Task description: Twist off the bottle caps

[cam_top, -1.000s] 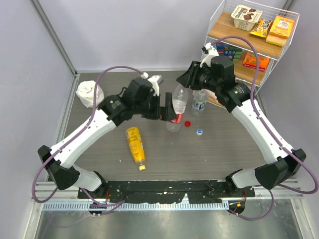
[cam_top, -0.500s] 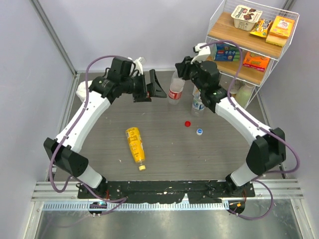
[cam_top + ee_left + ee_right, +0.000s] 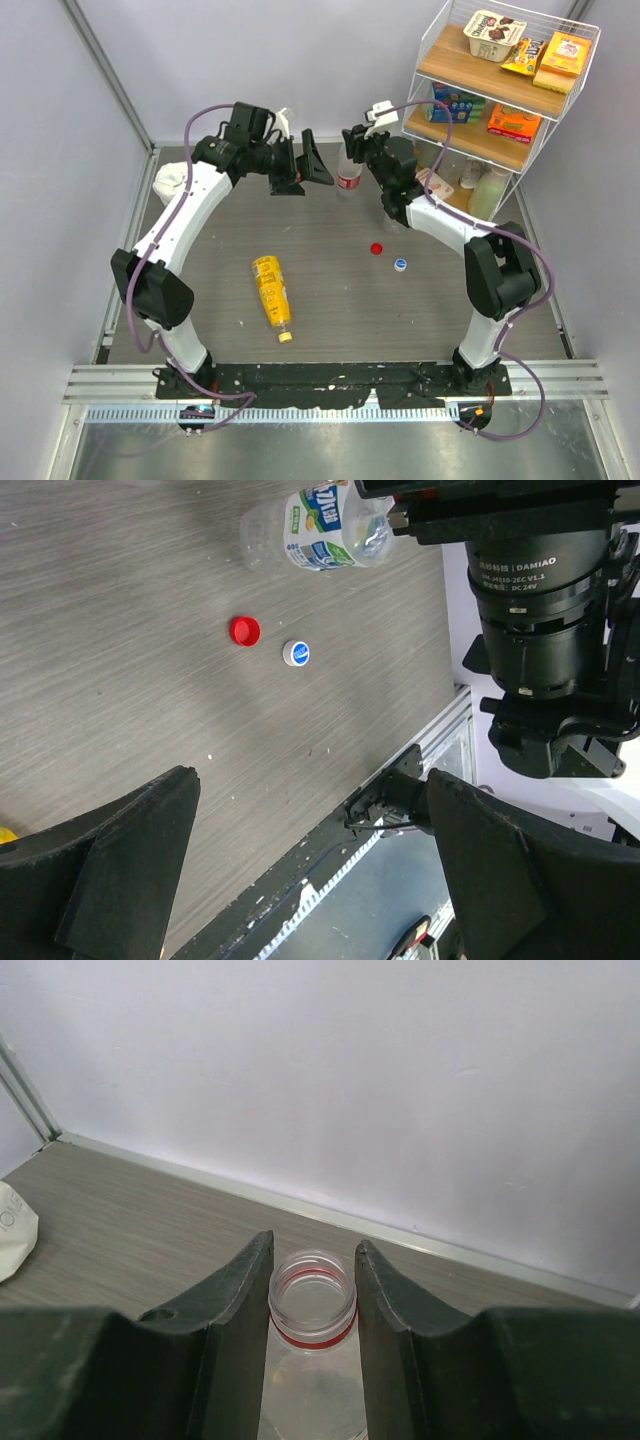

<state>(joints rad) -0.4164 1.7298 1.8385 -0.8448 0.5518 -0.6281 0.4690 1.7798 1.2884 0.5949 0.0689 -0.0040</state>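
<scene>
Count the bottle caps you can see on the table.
3. The red cap lies loose right of centre, the blue-white cap beside it, and the yellow cap is at the neck of the lying yellow bottle. More could be hidden.

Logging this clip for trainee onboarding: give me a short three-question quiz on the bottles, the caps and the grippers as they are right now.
1. True or false: the yellow bottle lies on its side with its yellow cap on.
2. How many loose caps lie on the table?
3. The right gripper closes on: A the tall bottle at its open neck; B the yellow bottle; C nothing.
Key: 1 true. 2 two, the red cap and the blue-white cap. 3 A.
</scene>
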